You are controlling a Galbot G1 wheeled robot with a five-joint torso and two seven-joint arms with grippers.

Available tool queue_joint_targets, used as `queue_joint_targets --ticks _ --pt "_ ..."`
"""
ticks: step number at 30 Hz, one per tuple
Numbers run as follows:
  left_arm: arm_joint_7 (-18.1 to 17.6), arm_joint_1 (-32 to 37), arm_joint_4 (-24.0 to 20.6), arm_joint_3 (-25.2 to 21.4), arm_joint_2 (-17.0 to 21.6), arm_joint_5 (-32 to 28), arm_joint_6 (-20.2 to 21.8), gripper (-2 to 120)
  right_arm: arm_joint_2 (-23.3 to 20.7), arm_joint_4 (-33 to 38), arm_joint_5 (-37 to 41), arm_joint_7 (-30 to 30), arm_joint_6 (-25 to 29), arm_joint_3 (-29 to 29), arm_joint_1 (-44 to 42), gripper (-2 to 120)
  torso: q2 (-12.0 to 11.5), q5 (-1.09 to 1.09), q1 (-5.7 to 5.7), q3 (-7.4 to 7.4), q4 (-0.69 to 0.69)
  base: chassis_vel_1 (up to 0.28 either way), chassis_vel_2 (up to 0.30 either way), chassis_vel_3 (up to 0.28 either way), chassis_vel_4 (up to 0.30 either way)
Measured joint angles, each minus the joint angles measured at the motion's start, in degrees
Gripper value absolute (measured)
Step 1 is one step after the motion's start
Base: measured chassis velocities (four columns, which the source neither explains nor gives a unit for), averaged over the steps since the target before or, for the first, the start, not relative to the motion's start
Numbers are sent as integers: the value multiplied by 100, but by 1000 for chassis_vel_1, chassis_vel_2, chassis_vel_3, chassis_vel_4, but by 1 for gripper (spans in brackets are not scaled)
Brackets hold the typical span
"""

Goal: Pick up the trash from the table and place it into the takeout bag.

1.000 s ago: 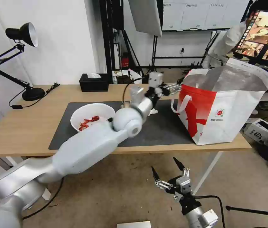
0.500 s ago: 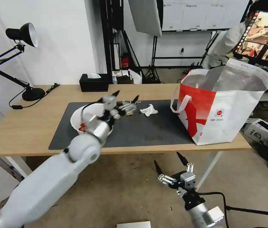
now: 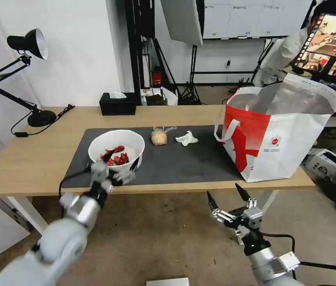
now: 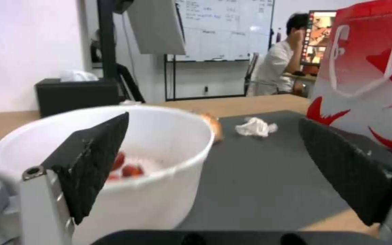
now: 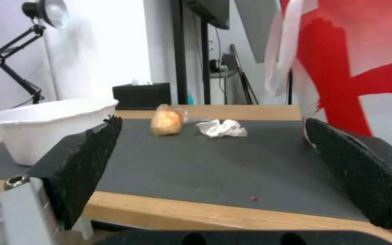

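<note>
— White bowl [image 3: 116,149], ball [image 3: 159,138], tissue [image 3: 186,138] on bench [image 3: 24,159] mat; bag [image 3: 279,127] right end.
— Left pincer [image 3: 110,171] open, empty, at bowl; right pincer [image 3: 227,200] open, empty, below bench edge.

No text anywhere is clear enough to read.

Both arms are smooth, silver-grey, rounded shells — each trailing a thin black cable. The left gripper [image 3: 117,165] and right gripper [image 3: 227,195] carry black, textured, pointed pads on metal linkages with visible screws.
</note>
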Motion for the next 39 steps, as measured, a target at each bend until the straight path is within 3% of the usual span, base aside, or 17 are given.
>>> queue_joint_targets --ticks 3,11,39 --pt "207 547 26 -370 -298 181 -280 100 -50 -9 145 -29 49 108 -51 100 0 0 1 0 -1 0 0 0 0" --pt "439 1024 318 -624 -738 347 -695 100 -98 -210 250 -172 183 201 -167 100 0 1 0 1 -1 0 0 0 0" --pt "442 997 323 -434 -984 466 -726 100 -16 -241 208 -171 152 150 -168 100 -1 0 1 1 -1 0 0 0 0"
